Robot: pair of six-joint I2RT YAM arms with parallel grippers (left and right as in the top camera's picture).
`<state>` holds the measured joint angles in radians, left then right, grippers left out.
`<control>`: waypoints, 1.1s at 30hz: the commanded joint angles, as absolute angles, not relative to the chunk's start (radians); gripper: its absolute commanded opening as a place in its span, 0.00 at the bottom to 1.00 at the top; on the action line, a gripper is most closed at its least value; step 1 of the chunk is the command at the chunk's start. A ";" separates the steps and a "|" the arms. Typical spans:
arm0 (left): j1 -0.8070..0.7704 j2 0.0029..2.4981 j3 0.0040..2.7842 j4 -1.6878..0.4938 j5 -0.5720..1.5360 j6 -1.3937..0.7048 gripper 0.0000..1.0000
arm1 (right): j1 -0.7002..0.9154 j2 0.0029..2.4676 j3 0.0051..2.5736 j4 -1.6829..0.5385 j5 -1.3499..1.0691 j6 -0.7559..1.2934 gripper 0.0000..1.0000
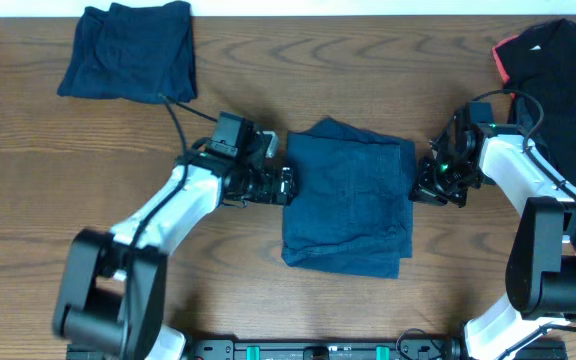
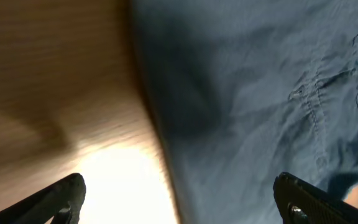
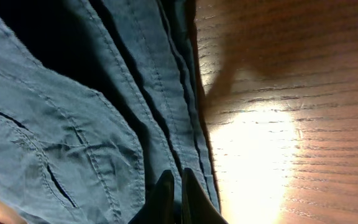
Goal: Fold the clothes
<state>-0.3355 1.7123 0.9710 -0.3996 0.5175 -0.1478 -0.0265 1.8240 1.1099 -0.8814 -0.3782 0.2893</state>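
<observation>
A folded blue denim garment [image 1: 348, 195] lies in the middle of the wooden table. My left gripper [image 1: 286, 186] is at its left edge. In the left wrist view the jaws [image 2: 179, 193] are wide open and straddle the border between bare wood and blue cloth [image 2: 260, 93]. My right gripper [image 1: 426, 190] is at the garment's right edge. In the right wrist view its fingers [image 3: 174, 180] are pressed together on the stacked hem layers of the denim [image 3: 55, 124].
A folded dark navy garment [image 1: 128, 50] lies at the back left. A black garment with red trim [image 1: 558, 70] lies at the back right, close behind my right arm. Bare wood [image 1: 298, 60] surrounds the blue garment.
</observation>
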 commanded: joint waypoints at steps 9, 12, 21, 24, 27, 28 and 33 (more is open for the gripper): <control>-0.341 1.860 0.984 -0.368 0.648 -0.127 0.98 | -0.012 1.826 1.108 -0.890 -0.400 0.283 0.99; -0.361 1.884 0.984 -0.361 0.648 -0.127 0.98 | -0.012 1.826 1.108 -0.890 -0.400 0.283 0.99; -0.452 1.939 0.984 -0.298 0.646 -0.128 0.61 | -0.029 1.825 1.110 -0.914 -0.401 0.279 0.99; -0.458 1.945 0.984 -0.280 0.635 -0.128 0.31 | -0.047 1.823 1.113 -0.937 -0.402 0.268 0.99; -0.453 1.945 0.984 -0.246 0.635 -0.129 0.06 | -0.074 1.822 1.113 -0.957 -0.429 0.241 0.99; -0.450 1.945 0.984 -0.232 0.635 -0.129 0.06 | -0.083 1.821 1.113 -0.963 -0.438 0.231 0.99; -0.441 1.945 0.991 -0.174 0.602 -0.099 0.06 | -0.111 1.821 1.113 -0.994 -0.452 0.200 0.99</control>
<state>-0.4519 1.9228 0.9974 -0.1867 0.6724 -0.1295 -0.0948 1.8240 1.1095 -0.9855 -0.4213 0.2417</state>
